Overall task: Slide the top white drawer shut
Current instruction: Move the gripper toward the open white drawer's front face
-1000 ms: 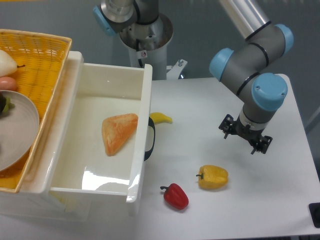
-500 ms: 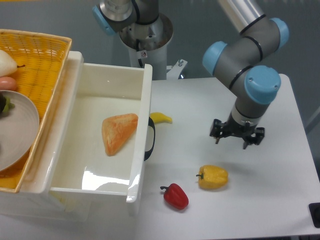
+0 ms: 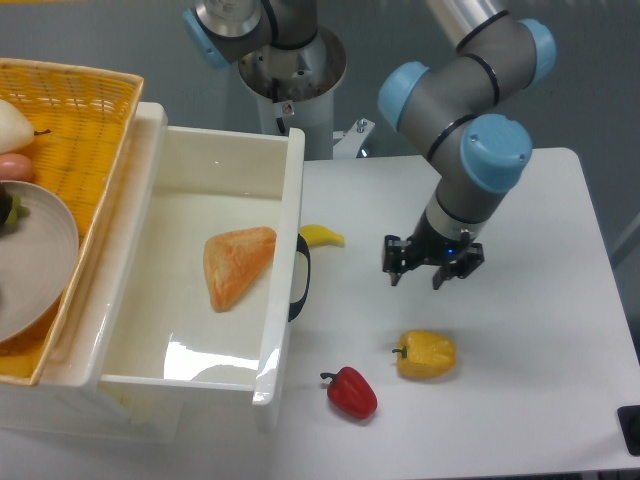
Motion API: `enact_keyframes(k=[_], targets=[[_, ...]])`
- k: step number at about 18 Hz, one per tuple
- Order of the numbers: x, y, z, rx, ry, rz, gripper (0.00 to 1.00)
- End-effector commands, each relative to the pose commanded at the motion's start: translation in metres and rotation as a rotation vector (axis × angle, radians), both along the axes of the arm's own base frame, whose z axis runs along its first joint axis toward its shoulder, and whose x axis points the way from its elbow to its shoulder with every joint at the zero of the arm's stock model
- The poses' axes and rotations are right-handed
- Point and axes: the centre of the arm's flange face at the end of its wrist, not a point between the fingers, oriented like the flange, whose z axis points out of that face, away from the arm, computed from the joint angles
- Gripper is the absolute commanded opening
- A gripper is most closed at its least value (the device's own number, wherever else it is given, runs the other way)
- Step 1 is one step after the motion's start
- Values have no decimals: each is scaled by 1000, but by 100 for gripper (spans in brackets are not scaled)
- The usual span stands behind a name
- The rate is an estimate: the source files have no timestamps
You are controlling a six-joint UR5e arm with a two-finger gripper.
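Note:
The top white drawer [image 3: 285, 265] stands pulled far out over the table, with its black curved handle [image 3: 301, 278] facing right. An orange wedge of bread [image 3: 236, 264] lies inside it. My gripper [image 3: 417, 279] hangs over the table about a hand's width to the right of the handle, touching nothing. Its two black fingers are spread, with nothing between them.
A yellow pepper [image 3: 427, 354] and a red pepper [image 3: 351, 392] lie on the table below the gripper. A small banana [image 3: 322, 236] lies by the drawer front. A yellow wicker basket [image 3: 60, 120] with a plate [image 3: 35, 255] sits on the cabinet at left.
The arm has swung left across the table, bringing the gripper from the right side toward the drawer handle. The drawer has not moved.

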Motion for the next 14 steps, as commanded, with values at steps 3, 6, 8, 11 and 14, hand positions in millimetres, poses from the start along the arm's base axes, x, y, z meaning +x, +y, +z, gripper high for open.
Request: enact_keyframes(k=[3,6,8,11,14], targets=[[3,2,3,9,-4,-3,22],[8,4,8,72,-66,18,21],[12,7,10,80,-92,39,10],[22,13,12,95,-131,37,6],[27,17,20,122,-142,49,6]])
